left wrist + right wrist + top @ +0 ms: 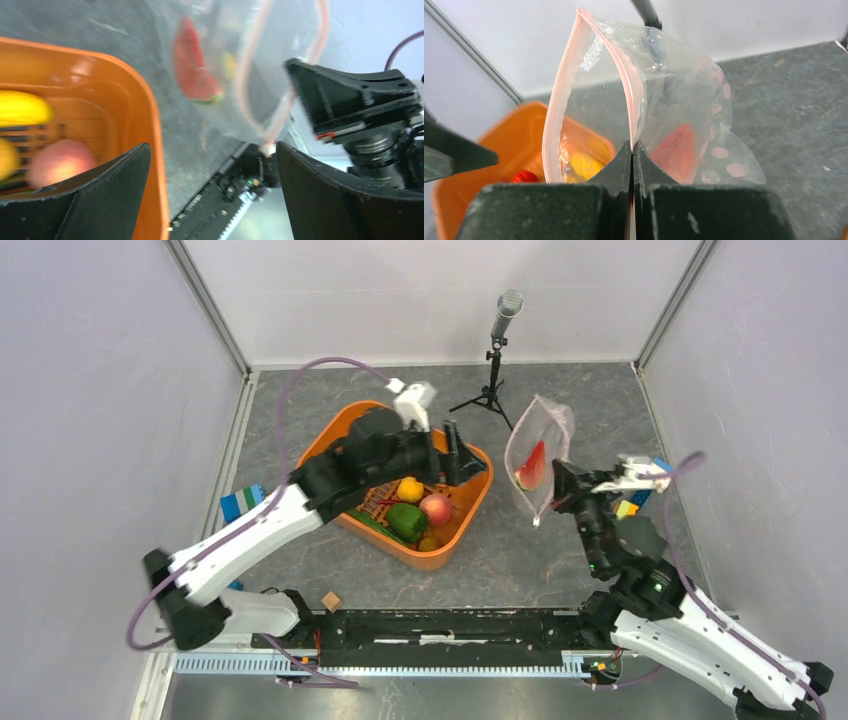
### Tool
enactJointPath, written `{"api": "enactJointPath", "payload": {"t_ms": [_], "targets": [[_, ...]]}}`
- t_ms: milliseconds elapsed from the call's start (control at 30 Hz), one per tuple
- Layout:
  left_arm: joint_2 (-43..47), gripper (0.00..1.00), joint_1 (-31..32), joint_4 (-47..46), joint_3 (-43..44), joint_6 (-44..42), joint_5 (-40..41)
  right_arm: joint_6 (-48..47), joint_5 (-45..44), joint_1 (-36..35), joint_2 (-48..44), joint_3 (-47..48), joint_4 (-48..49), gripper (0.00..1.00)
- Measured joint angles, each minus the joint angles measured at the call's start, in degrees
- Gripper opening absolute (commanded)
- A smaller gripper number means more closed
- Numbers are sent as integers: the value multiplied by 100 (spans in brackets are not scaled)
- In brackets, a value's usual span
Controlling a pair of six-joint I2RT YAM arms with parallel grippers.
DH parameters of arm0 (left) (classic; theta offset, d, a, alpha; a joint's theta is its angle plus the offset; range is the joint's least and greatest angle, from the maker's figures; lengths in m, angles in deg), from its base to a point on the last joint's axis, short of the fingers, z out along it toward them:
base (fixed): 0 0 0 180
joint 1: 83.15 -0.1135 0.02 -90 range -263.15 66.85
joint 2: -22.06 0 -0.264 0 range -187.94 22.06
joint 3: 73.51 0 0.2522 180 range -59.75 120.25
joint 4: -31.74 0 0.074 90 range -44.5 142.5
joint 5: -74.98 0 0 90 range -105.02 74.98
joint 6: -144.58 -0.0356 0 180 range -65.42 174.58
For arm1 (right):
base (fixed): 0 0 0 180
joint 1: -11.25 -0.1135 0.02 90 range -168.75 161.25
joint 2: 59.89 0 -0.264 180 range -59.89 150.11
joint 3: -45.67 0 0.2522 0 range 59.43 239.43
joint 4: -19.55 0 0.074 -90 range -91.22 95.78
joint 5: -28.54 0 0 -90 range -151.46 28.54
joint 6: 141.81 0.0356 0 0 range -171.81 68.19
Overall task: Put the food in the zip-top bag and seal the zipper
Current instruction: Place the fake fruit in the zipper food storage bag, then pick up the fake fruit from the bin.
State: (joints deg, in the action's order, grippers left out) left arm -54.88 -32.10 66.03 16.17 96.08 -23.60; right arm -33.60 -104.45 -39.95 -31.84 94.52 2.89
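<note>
My right gripper (552, 502) is shut on the edge of the zip-top bag (540, 440) and holds it up off the table with its mouth gaping. The pinkish zipper (560, 100) curves wide open. A red slice of food (532, 466) lies inside the bag (704, 115), to the left of the right gripper (632, 146). My left gripper (462, 462) hangs open and empty over the right rim of the orange basket (470, 510), facing the bag (250, 60). Between its fingertips the left gripper (212, 165) holds nothing. Yellow, green and peach food (420, 508) lies in the basket.
A microphone on a small tripod (497, 350) stands behind the bag. Coloured blocks (243, 502) lie left of the basket, and more blocks (628, 506) sit by the right arm. A small wooden cube (331, 600) rests near the front rail. Walls close in on three sides.
</note>
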Motion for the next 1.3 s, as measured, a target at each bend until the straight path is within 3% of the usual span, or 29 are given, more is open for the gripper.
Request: {"api": "enactJointPath", "payload": {"t_ms": [133, 267, 333, 400, 567, 700, 800, 933, 1300], "targets": [[1217, 100, -37, 293, -409, -721, 1158, 74, -234, 0, -584, 37, 184, 0], [1637, 100, -326, 599, -719, -1078, 1729, 280, -811, 31, 63, 1104, -726, 0], [1600, 100, -522, 782, -813, -1178, 1869, 153, -968, 31, 129, 1073, -671, 0], [1432, 100, -671, 898, -960, -1303, 1947, -39, -997, 31, 131, 852, -918, 0], [909, 100, -970, 1290, -1165, -1714, 1746, 22, -822, 42, 1134, 927, -1626, 0], [297, 100, -1340, 1303, -1165, -1884, 1394, 90, -479, 26, 605, 7, -1469, 0], [-98, 100, -1707, 1051, -1226, -1884, 1062, 155, -380, 33, 236, -177, -1425, 0], [-664, 100, -2087, 551, -1220, -1790, 824, 210, -330, 31, 485, -35, -1390, 0], [-2085, 98, -2212, -223, -931, -1661, 494, 409, 267, 31, 894, -295, -1056, 0]]}}
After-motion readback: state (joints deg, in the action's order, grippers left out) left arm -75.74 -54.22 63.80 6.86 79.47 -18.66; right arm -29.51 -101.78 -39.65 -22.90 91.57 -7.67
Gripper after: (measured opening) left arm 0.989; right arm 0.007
